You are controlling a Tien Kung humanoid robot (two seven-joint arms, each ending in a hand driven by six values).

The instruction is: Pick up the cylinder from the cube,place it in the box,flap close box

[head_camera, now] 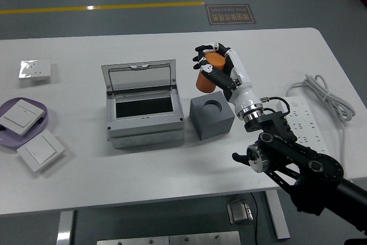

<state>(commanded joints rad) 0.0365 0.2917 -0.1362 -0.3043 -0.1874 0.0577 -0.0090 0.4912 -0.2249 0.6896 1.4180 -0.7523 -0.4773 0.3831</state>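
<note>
My right hand (213,68) is shut on the orange cylinder (207,76), holding it in the air above and just behind the grey cube (211,117). The cube's round socket (214,106) shows empty on its top face. Left of the cube stands the grey box (143,110), its clear lid (139,76) raised upright at the back and its dark inside exposed. The right arm (292,162) enters from the lower right. My left hand is out of the picture.
A white power strip (307,127) with its coiled cable (324,94) lies at the right. At the left are a purple plate (40,123) bearing a white switch (22,115), another switch (41,150) in front, and a small wall socket behind.
</note>
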